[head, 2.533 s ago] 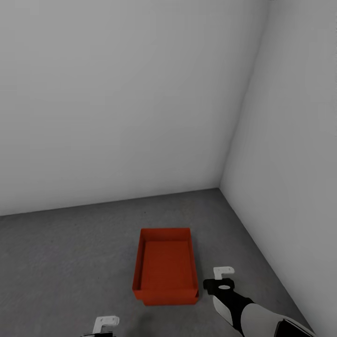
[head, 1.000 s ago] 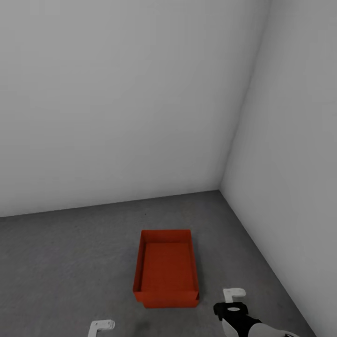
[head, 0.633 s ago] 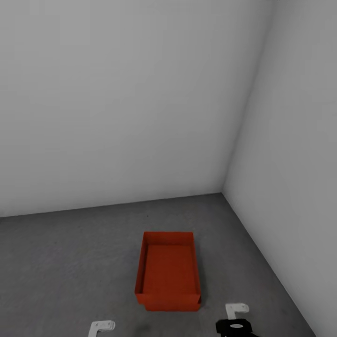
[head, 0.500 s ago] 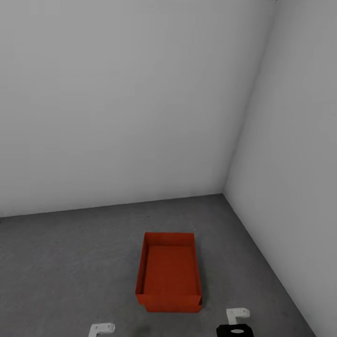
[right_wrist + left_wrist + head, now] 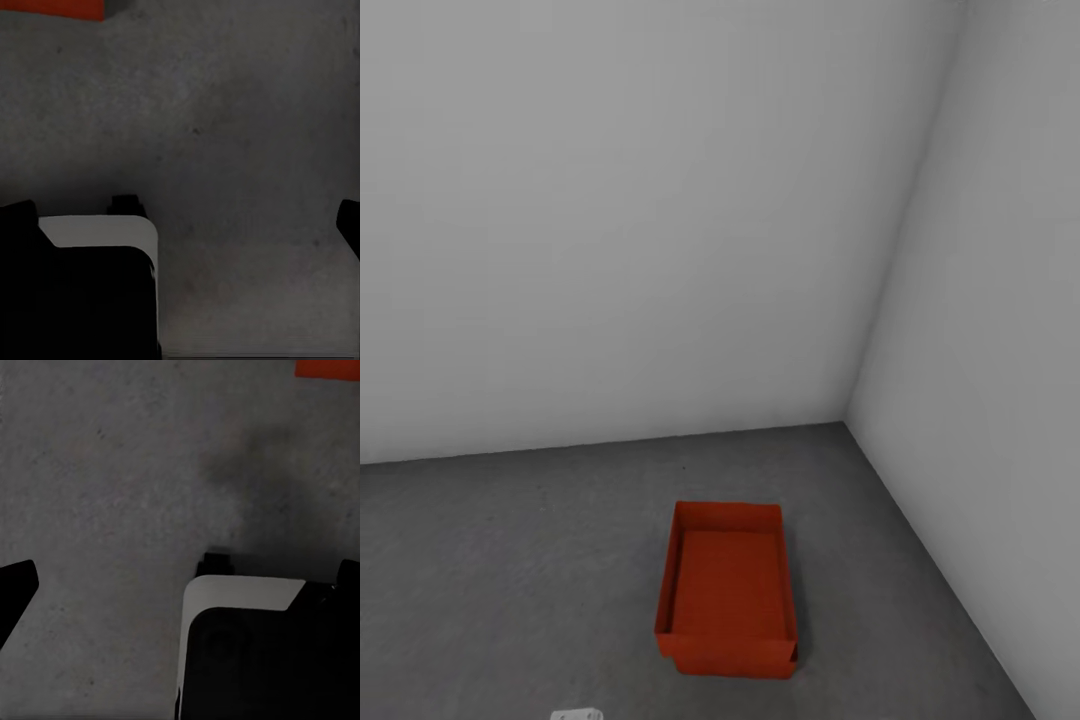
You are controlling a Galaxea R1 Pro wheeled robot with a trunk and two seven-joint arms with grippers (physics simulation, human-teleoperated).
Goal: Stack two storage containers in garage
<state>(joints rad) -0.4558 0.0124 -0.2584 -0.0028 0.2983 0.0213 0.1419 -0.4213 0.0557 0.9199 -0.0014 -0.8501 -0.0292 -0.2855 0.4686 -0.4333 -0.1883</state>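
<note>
Two orange-red storage containers sit stacked on the dark grey garage floor, near the corner of two white walls. The upper one is open-topped and empty. The lower one's rim peeks out at the near end. A white finger of my left gripper shows at the head view's bottom edge, left of the stack and apart from it. In the left wrist view my left gripper is open over bare floor, with a container corner at the frame's edge. My right gripper is open too, with an orange corner beyond it.
Plain white walls meet in a corner behind and to the right of the stack. The right wall stands off to the stack's right, with a strip of floor between. Open concrete floor stretches to the left. A white and black part of the robot shows under each wrist camera.
Both arms have drawn back toward me. The right gripper has left the head view's bottom edge and the left is almost out. The head view has tilted slightly. The stack stays put.
</note>
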